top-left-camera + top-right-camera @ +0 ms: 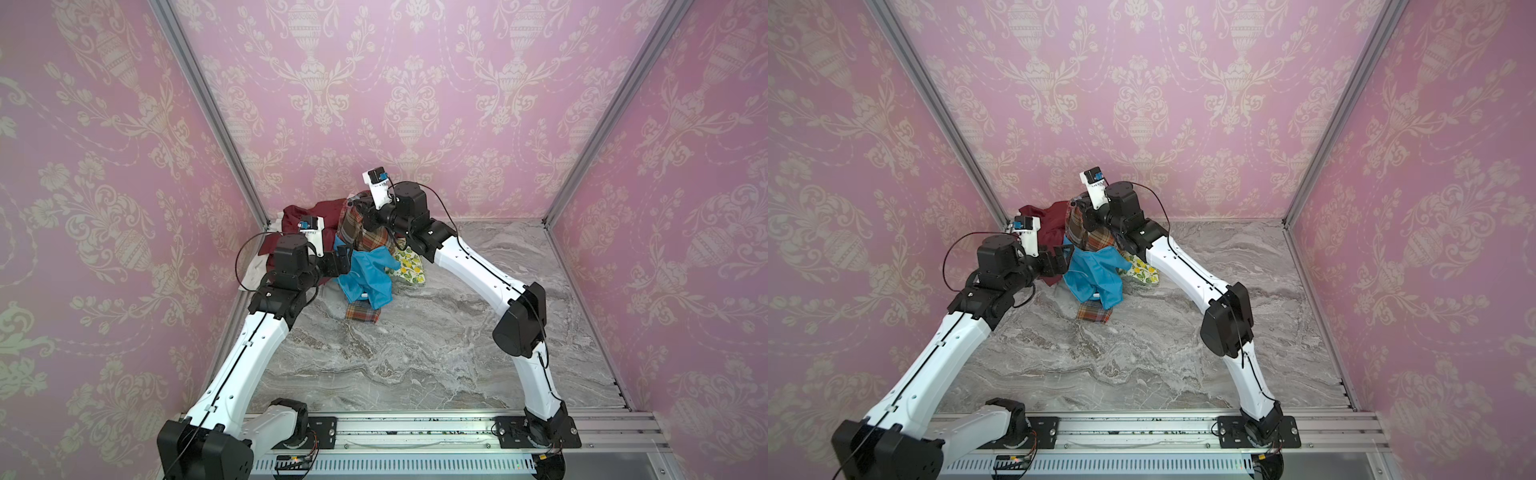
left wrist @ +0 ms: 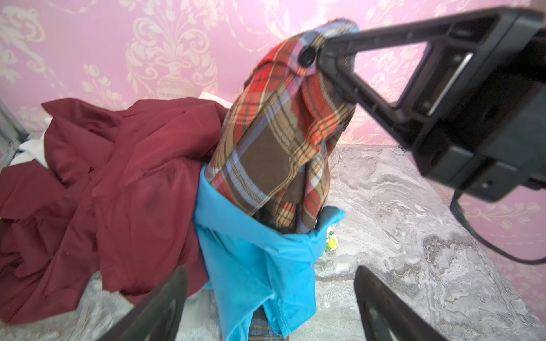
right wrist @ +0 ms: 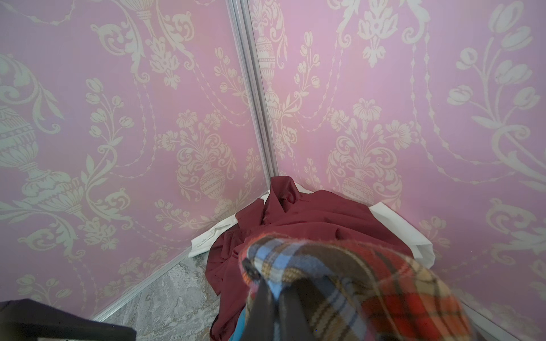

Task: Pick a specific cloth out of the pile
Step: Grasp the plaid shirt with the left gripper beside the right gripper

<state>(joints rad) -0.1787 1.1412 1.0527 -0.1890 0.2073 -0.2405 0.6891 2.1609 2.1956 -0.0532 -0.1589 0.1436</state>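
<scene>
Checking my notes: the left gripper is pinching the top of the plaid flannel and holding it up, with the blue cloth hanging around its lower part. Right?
Wrong arm: the right gripper is shut on the top of the plaid flannel and holds it up, as the left wrist view shows; the left gripper is open and empty. The rest stands.

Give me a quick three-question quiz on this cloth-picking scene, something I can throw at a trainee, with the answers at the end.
1. True or false: the right gripper is shut on the plaid cloth.
2. Which cloth wraps round the plaid cloth's lower part? A maroon garment, B blue cloth, C lemon-print cloth.
3. The left gripper: are its fingers open or shut?

Key: 1 true. 2 B. 3 open, holding nothing.
</scene>
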